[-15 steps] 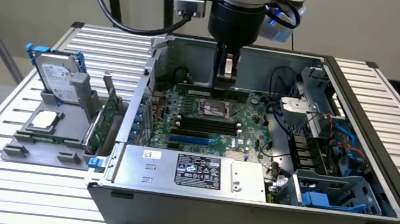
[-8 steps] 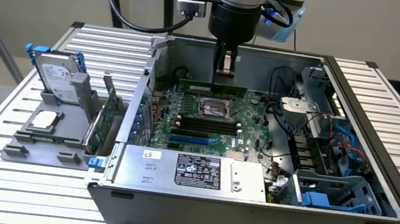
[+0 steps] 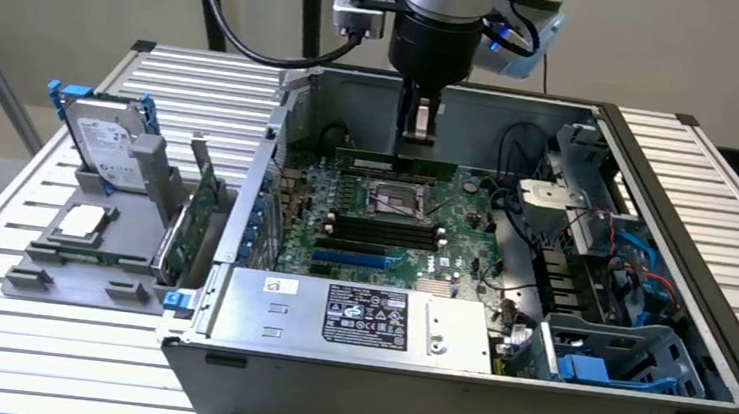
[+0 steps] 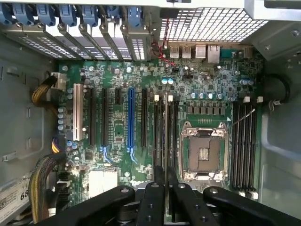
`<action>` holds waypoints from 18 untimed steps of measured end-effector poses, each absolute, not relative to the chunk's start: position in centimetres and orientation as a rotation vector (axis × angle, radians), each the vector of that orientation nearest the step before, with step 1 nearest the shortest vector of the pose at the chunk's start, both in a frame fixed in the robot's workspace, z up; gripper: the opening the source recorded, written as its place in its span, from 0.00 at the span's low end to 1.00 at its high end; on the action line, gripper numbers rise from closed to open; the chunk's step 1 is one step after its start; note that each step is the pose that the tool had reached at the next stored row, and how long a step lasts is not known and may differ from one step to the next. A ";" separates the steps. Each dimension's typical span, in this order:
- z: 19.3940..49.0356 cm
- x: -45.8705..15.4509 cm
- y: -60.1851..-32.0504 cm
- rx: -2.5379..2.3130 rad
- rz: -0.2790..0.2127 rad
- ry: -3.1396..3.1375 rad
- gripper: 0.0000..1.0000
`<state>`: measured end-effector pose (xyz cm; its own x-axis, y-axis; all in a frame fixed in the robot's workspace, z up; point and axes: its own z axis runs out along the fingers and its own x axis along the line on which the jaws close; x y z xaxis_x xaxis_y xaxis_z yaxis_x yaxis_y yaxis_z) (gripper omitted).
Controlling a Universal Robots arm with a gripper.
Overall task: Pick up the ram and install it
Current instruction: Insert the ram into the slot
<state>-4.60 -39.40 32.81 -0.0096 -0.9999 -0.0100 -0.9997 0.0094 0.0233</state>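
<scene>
1. I am watching the gripper [image 3: 415, 143] hanging inside the open case [image 3: 686, 255], low over the board [image 3: 462, 225].
2. Its fingers are clamping the ram [image 3: 394, 159]. In the exterior view the green stick is lying level at the fingertips, running across that view. It seems to be riding above the board rather than sitting in it.
3. Through the wrist view I am seeing the ram [image 4: 165, 127] edge-on, as a thin pale line. It is running out from the two black fingers [image 4: 154, 197] of the gripper [image 4: 165, 175], which are pressing together on it.
4. The stick is lining up lengthwise with the group of black slots [image 4: 157, 136] lying between the blue slot [image 4: 130, 117] and the socket [image 4: 203, 153]. I cannot tell which slot of that group it is hovering over.
5. I am judging the pick-up as done: the ram is sitting in the grip and, as far as I am seeing, touching nothing else.
6. I am judging the install as not yet done. The stick is not looking seated, and the black slots beside it are looking empty, as are the far slots [image 4: 244, 141] on the socket's other side.
</scene>
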 end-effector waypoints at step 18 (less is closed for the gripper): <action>32.8 -4.6 -39.4 2.208 -0.046 -2.229 0.00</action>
<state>-4.60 -39.40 32.81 -0.0095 -0.9998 -0.0179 -0.9997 0.0091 0.0234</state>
